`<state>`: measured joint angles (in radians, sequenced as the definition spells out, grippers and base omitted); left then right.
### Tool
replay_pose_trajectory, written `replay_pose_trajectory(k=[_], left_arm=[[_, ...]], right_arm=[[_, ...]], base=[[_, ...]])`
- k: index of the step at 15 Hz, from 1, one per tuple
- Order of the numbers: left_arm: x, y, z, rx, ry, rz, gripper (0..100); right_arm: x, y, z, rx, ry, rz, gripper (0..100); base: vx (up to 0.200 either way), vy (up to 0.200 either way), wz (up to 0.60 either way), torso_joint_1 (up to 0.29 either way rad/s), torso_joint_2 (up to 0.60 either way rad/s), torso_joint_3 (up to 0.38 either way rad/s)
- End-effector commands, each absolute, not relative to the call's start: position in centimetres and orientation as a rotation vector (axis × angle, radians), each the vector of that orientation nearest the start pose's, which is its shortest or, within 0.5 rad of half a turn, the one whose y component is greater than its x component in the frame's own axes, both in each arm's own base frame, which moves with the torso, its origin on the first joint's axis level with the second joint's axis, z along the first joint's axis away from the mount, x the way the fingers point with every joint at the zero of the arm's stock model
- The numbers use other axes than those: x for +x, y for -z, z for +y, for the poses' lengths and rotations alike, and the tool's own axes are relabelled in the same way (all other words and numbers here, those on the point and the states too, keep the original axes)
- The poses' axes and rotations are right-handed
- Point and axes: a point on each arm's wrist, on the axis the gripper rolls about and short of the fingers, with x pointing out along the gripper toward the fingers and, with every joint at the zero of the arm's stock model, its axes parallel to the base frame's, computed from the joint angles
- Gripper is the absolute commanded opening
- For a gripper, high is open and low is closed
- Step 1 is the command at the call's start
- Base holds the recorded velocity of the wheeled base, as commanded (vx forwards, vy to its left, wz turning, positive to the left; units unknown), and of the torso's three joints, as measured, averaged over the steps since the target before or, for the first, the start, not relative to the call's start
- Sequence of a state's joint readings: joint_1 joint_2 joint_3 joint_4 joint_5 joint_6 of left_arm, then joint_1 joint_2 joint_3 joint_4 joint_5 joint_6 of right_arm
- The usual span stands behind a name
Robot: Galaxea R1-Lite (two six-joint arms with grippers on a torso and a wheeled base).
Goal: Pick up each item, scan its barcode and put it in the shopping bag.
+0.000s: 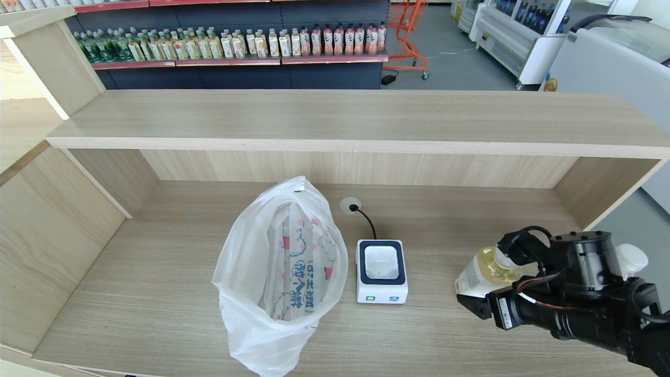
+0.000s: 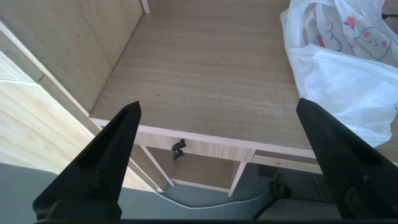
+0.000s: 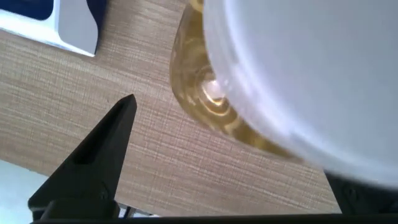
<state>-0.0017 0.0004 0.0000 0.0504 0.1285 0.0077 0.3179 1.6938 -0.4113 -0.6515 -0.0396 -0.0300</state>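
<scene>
The right gripper [image 1: 479, 296] has its jaws spread, with the bottle [image 1: 487, 269] of yellow liquid between them. Counter [image 3: 155, 162] shows between one finger [image 3: 93, 168] and the bottle, so I judge the grip not yet made. The bottle is near the scanner [image 1: 381, 270], on its right. Close squarely on the body, since smooth round plastic may slip, then turn the label toward the scanner's window. The shopping bag [image 1: 246, 272] stands just left of the scanner, mouth open. Farther left of the scanner the left gripper [image 2: 217, 109], jaws also spread, hangs at the counter's front edge.

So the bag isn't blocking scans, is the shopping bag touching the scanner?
Apart. The head view shows a narrow strip of bare counter running between the bag and the scanner.
</scene>
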Motion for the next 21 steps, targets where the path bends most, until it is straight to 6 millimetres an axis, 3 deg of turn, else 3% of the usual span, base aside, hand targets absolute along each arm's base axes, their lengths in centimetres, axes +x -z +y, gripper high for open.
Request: replay_pose_trajectory(k=[1, 8, 20, 21], left_arm=[[-2.3, -7.0, 0.3, 0.011, -0.127, 0.051, 100], [-2.3, -7.0, 0.3, 0.011, -0.127, 0.051, 100], [-2.3, -7.0, 0.3, 0.011, -0.127, 0.053, 100], [-2.3, -7.0, 0.3, 0.011, -0.127, 0.051, 100]], right_arm=[[23.6, -7.8, 7.8, -0.148, -0.276, 0.641, 100], [25.0, -7.5, 8.2, -0.138, -0.24, 0.524, 100], [25.4, -8.4, 10.3, -0.149, -0.199, 0.354, 100], [25.5, -8.4, 10.3, -0.149, -0.196, 0.351, 0]], base=[[0.0, 0.0, 0.0, 0.0, 0.0, 0.0], [0.0, 0.0, 0.0, 0.0, 0.0, 0.0], [0.0, 0.0, 0.0, 0.0, 0.0, 0.0], [0.0, 0.0, 0.0, 0.0, 0.0, 0.0]])
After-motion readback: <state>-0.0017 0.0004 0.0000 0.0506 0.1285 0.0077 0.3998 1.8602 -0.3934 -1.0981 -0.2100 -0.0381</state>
